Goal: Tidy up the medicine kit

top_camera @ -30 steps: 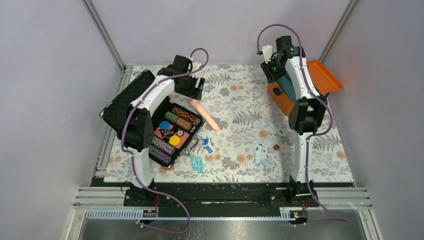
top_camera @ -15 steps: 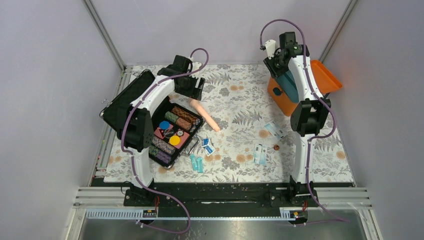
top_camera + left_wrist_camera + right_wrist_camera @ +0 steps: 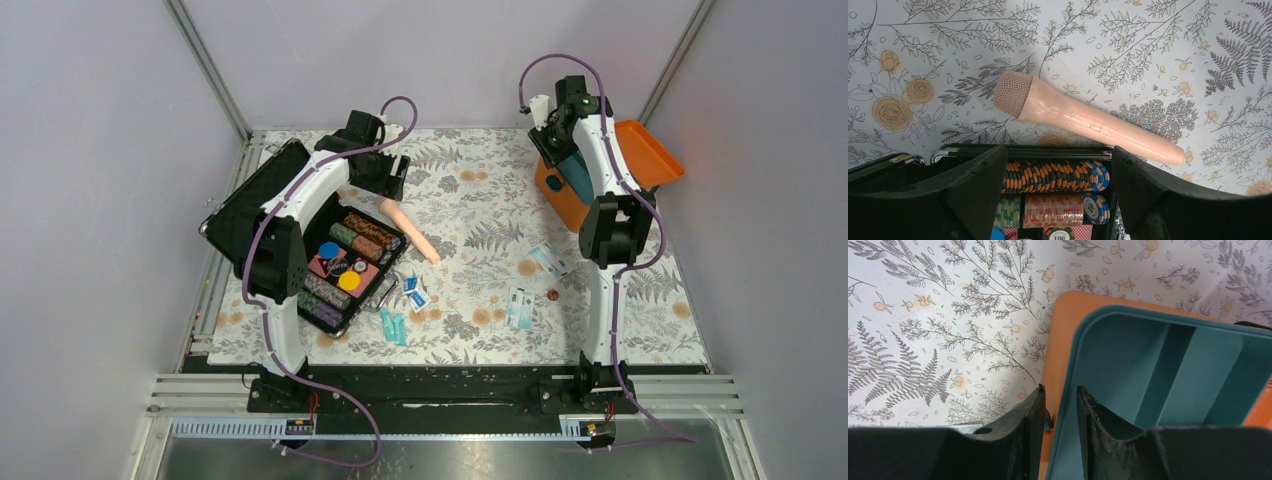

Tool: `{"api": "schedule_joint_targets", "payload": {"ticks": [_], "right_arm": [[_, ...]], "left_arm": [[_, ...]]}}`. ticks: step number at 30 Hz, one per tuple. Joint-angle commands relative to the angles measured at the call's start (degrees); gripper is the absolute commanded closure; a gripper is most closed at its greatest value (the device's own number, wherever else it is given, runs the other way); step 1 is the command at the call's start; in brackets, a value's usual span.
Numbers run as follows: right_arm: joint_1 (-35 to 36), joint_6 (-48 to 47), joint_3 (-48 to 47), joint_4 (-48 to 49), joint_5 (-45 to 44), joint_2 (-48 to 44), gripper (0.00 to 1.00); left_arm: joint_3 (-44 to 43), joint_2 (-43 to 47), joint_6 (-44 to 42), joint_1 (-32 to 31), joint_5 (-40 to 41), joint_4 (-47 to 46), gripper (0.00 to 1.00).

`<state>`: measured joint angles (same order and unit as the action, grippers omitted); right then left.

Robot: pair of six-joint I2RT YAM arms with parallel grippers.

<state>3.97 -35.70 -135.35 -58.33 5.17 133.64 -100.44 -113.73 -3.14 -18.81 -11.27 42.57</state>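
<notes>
An open black case holds rows of striped chip stacks. Well to the case's right stands the orange medicine kit, lid open, with its divided teal tray. The right gripper straddles the tray's rim, fingers narrowly apart; whether they clamp it is unclear. The left gripper hangs spread wide over the case's far edge, with a pink microphone just beyond.

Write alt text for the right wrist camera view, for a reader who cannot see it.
The right gripper has its two black fingers either side of the rim of a dark teal divided plastic tray, with a small orange plastic box showing around it; whether they pinch the rim is unclear. A white floral-printed tablecloth fills the rest.
</notes>
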Motion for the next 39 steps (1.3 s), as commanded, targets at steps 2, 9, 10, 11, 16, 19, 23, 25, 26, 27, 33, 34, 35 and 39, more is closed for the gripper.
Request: {"api": "schedule_joint_targets", "payload": {"ticks": [2, 9, 10, 11, 16, 19, 23, 25, 26, 27, 33, 34, 35, 39], "right_arm": [[-0.21, 0.15, 0.19, -1.57, 0.61, 0.54, 0.70], [1.57, -0.57, 0.65, -2.68, 4.52, -1.16, 0.96], [2.32, -0.73, 1.09, -2.75, 4.88, -1.61, 0.99], [2.99, -0.77, 1.42, -2.76, 5.27, -2.15, 1.00], [7.76, 2.58, 2.67, -3.25, 8.36, -4.31, 1.00], [10.67, 6.74, 3.28, -4.40, 11.30, -5.32, 1.00], [14.78, 10.03, 6.18, -4.76, 13.57, -7.52, 1.00], [16.22, 11.81, 7.03, -4.78, 14.15, -8.39, 1.00], [16.58, 12.90, 7.15, -4.78, 14.47, -8.60, 0.99], [16.86, 13.74, 7.08, -4.79, 14.83, -8.72, 0.92], [16.74, 11.13, 2.68, -7.16, 13.22, -10.74, 0.63], [16.65, 10.49, 2.63, -7.43, 13.20, -11.91, 0.62], [16.48, 9.87, 3.30, -7.40, 13.45, -13.49, 0.61], [15.88, 7.38, 14.86, -3.63, 15.41, -23.21, 0.55]], "left_arm": [[-0.33, 0.90, -0.73, -0.18, 1.02, -0.82, 0.24], [0.09, 1.18, -0.82, -0.18, 1.25, -0.73, 0.24], [0.03, 1.20, -0.82, -0.15, 1.26, -0.70, 0.24], [0.03, 1.12, -0.82, -0.15, 1.10, -0.70, 0.24], [-0.10, 1.11, -0.81, -0.18, 1.16, -0.66, 0.24], [-0.15, 0.94, -0.82, -0.20, 1.36, -0.56, 0.24], [0.05, 0.89, -0.82, -0.18, 1.65, -0.60, 0.24], [0.16, 0.86, -0.87, -0.18, 1.77, -0.56, 0.24], [0.16, 0.82, -0.82, -0.18, 1.80, -0.55, 0.24], [0.14, 0.73, -0.82, -0.18, 1.78, -0.53, 0.24], [0.52, 1.14, -1.10, -0.10, 2.08, -0.55, 0.24], [0.71, 1.41, -1.16, -0.02, 2.04, -0.51, 0.24], [1.03, 1.69, -1.25, 0.12, 1.86, -0.55, 0.24], [1.86, 2.40, -1.60, 0.61, 0.81, -0.51, 0.24]]}}
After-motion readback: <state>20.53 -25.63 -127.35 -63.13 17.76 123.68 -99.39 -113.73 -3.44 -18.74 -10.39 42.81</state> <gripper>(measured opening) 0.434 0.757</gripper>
